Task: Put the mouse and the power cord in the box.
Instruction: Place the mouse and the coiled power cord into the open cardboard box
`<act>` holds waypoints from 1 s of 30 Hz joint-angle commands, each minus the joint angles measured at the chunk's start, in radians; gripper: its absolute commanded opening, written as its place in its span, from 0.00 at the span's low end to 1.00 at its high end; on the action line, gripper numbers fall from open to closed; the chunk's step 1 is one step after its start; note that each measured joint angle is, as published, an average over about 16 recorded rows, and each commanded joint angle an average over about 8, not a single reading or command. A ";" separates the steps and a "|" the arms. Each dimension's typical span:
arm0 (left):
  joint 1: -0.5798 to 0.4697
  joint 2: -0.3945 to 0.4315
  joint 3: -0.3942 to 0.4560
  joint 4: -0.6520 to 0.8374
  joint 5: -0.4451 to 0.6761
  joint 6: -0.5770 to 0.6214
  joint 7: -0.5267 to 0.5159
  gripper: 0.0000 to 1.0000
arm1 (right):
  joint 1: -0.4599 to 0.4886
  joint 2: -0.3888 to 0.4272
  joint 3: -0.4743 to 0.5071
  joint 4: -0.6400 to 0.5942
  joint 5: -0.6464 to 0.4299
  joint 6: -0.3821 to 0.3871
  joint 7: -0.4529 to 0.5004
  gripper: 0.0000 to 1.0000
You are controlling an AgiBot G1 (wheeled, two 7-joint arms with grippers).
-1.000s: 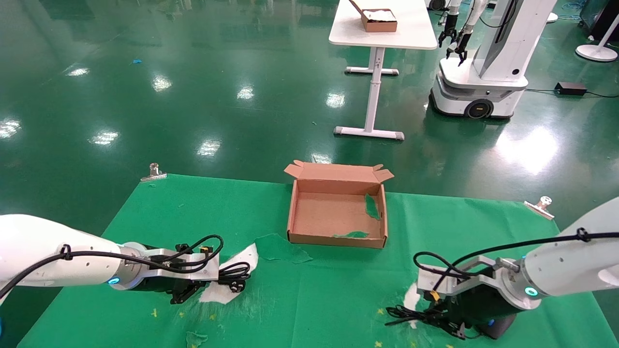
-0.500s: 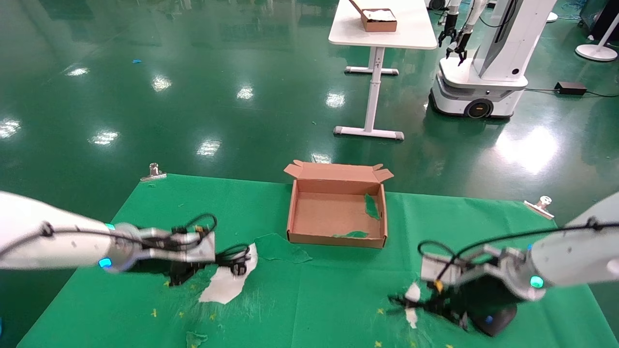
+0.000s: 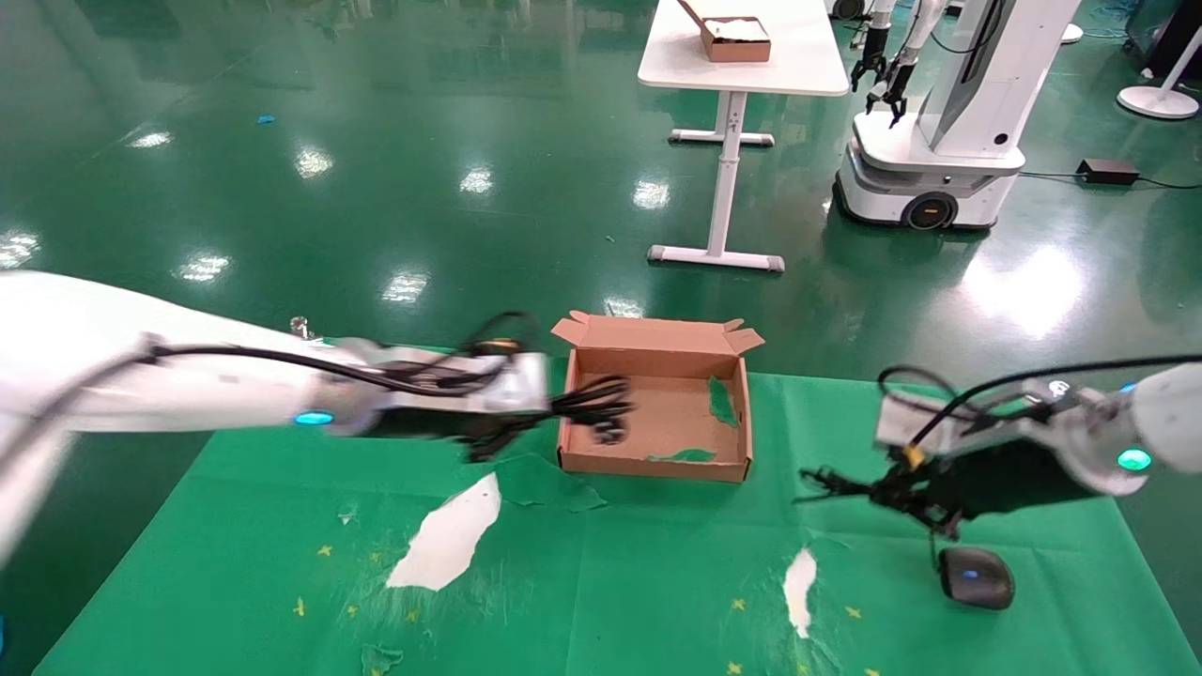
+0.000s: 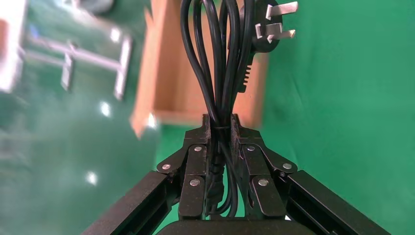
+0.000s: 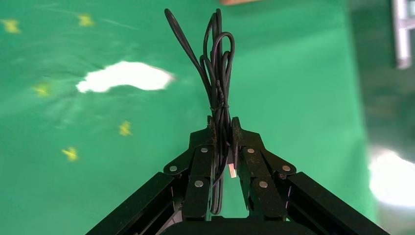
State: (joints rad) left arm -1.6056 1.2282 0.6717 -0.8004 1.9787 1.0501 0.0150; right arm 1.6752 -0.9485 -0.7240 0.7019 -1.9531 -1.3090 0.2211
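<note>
The left hand (image 3: pixel 563 410) is squeezed tight on the power cord (image 3: pixel 598 410), which hangs over the near left edge of the box (image 3: pixel 654 361). Its plug (image 4: pixel 270 24) sticks out in front, over the box.

To do this well, the left hand should go a bit more over the middle of the box. Then it should go low and let go gently, so the whole cord drops inside and no loop hangs over the wall.

The right hand (image 3: pixel 906 493) is to the right of the box, squeezed tight on the mouse cable (image 5: pixel 219 73). The mouse (image 3: pixel 977 576) sits on the table (image 3: pixel 610 582) under that hand. It should lift slowly, so the mouse does not swing.
</note>
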 commanded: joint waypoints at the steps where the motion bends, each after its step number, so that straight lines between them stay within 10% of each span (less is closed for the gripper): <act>1: 0.012 0.046 0.000 -0.010 0.008 -0.045 0.005 0.00 | 0.013 0.021 0.004 0.026 -0.006 -0.001 0.015 0.00; 7: 0.042 0.135 0.073 -0.003 0.030 -0.254 0.036 0.04 | 0.018 0.069 0.008 0.142 -0.021 -0.025 0.086 0.00; 15: 0.036 0.144 0.285 0.010 -0.008 -0.481 -0.002 1.00 | -0.005 0.111 0.011 0.266 -0.033 -0.047 0.172 0.00; 30: -0.035 0.116 0.465 0.078 -0.169 -0.555 -0.057 1.00 | 0.038 0.052 -0.030 0.341 -0.138 -0.037 0.207 0.00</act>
State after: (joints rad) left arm -1.6446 1.3344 1.1209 -0.7124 1.8076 0.4980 -0.0385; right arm 1.7166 -0.9033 -0.7508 1.0356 -2.0823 -1.3393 0.4189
